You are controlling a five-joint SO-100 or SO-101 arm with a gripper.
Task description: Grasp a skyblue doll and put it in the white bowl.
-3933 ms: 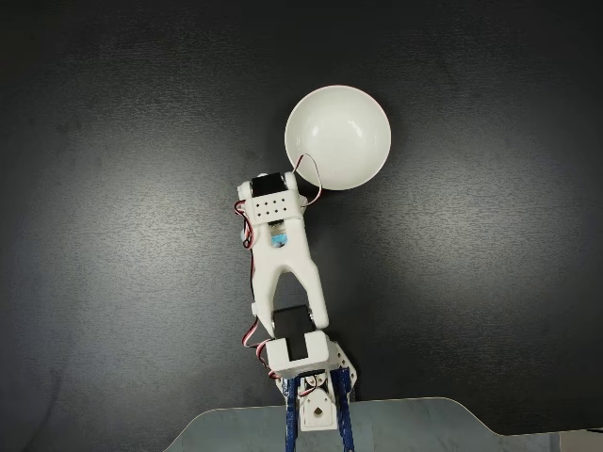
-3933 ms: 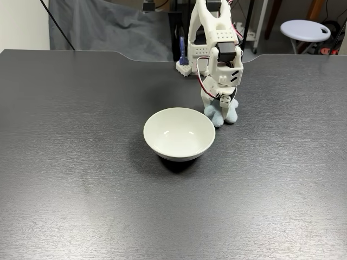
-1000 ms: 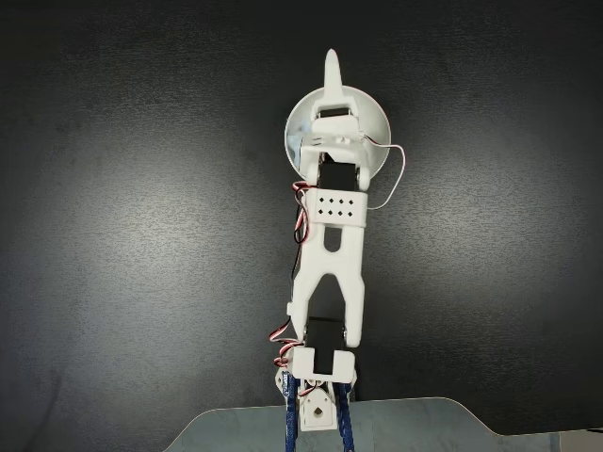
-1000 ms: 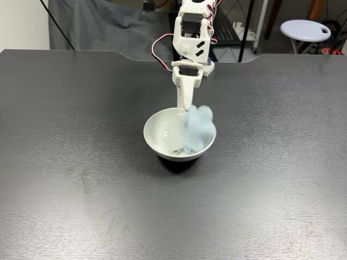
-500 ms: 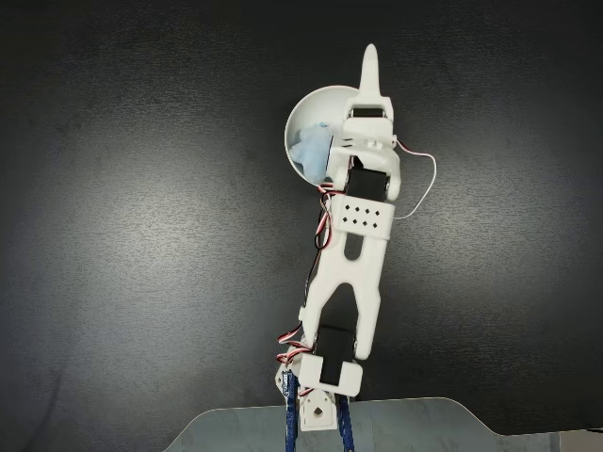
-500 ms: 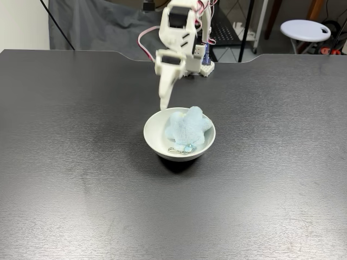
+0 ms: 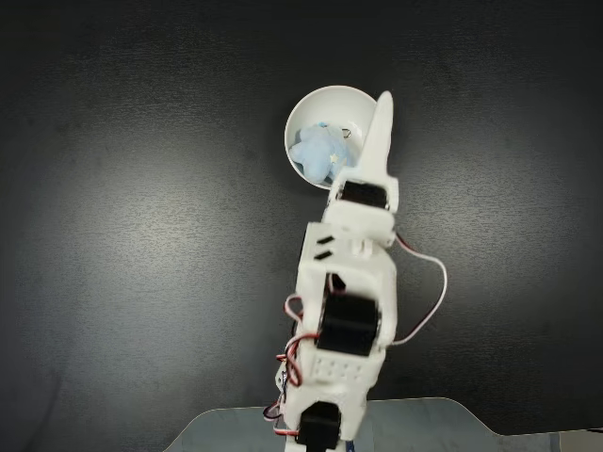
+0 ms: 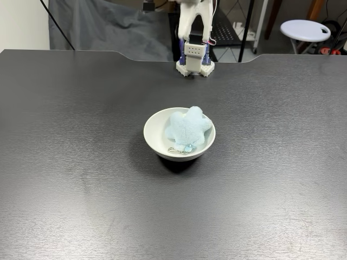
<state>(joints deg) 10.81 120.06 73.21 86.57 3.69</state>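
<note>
Fixed views: skyblue doll [image 8: 187,129] lies flat in white bowl [image 8: 154,127]; gripper [image 7: 377,132] state unclear.

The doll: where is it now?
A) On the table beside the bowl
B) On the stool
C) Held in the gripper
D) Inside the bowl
D: the doll lies inside the bowl, its clasp on the bowl's floor, with nothing gripping it.

A white plastic arm [image 7: 347,311] with black servo blocks, a dotted hole panel, red, black and white cables looping out, and a blue base frame [image 8: 205,60].
</note>
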